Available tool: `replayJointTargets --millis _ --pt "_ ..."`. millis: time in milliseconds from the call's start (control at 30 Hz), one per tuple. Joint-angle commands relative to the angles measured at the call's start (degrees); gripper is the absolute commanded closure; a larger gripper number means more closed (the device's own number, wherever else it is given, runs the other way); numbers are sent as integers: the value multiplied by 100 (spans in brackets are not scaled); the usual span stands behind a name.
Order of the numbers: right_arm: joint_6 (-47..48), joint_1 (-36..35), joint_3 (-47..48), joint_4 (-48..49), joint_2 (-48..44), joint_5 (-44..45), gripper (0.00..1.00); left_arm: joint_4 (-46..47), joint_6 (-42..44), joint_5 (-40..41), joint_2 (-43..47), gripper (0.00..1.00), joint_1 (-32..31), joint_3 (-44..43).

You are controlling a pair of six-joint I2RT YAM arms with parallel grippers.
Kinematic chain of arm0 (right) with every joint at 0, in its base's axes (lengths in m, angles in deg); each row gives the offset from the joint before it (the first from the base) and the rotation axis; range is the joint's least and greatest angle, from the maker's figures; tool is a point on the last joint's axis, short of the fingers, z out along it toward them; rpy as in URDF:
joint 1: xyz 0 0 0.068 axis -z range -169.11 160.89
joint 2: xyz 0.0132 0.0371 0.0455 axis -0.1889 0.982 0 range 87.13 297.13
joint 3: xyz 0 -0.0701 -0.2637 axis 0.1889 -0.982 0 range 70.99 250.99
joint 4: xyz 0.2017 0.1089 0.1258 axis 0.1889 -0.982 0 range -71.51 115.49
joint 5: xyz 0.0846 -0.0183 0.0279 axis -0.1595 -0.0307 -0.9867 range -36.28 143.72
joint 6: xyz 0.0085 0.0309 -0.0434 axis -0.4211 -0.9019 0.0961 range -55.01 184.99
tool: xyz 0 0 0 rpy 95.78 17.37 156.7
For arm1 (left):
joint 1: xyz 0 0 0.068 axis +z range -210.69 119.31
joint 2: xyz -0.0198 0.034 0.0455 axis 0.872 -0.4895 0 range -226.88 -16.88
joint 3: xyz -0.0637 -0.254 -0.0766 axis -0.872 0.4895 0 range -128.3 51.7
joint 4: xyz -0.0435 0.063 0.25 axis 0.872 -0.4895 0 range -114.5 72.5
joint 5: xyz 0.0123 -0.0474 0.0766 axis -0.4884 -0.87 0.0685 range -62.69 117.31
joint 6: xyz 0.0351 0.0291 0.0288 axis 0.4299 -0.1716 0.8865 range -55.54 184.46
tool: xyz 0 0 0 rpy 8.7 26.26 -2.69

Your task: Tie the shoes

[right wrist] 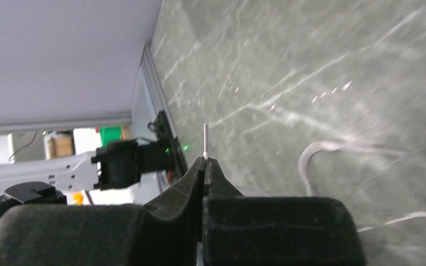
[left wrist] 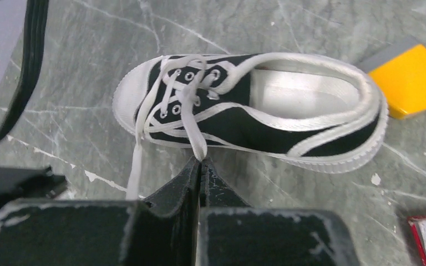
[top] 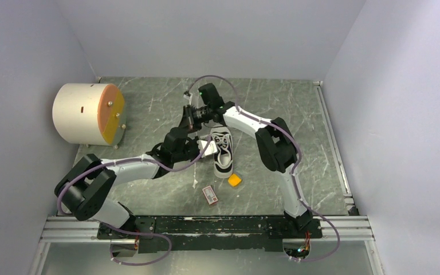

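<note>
The black-and-white sneaker (top: 223, 152) lies on the marble table, toe toward the far side. In the left wrist view the sneaker (left wrist: 266, 119) shows its white toe at the left and its laces loose. My left gripper (left wrist: 201, 160) is shut on one white lace (left wrist: 191, 119) just beside the shoe's side; in the top view this gripper (top: 208, 148) is at the shoe's left. My right gripper (right wrist: 206, 160) is shut on the tip of the other lace (right wrist: 205, 138), whose aglet sticks out past the jaws. In the top view it (top: 189, 116) is beyond the shoe's toe, to its left.
A small orange block (top: 235, 180) lies by the shoe's heel, also in the left wrist view (left wrist: 407, 80). A red-and-white card (top: 209, 195) lies nearer the bases. A white cylinder with an orange face (top: 89, 113) stands at the far left. Walls enclose the table.
</note>
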Motion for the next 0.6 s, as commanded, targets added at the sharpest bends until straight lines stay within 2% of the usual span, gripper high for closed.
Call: replayJointTargets --millis 0,200,333,433,500,567 --pt "155 -54 145 -1545 -93 -511 96 362 571 55 303 95 -188 214" --pt "890 -219 404 -3278 -84 -310 91 476 655 75 193 95 -377 274" --pt "1060 -297 325 -3594 -162 -44 77 548 642 23 153 95 -472 284" --pt "831 -251 378 -3328 -305 381 56 599 613 -32 154 95 -484 305" --pt "585 -126 388 -3003 -418 539 47 559 607 -55 166 95 -482 276" --pt "383 38 401 -2718 -564 607 44 479 560 -103 199 95 -482 242"
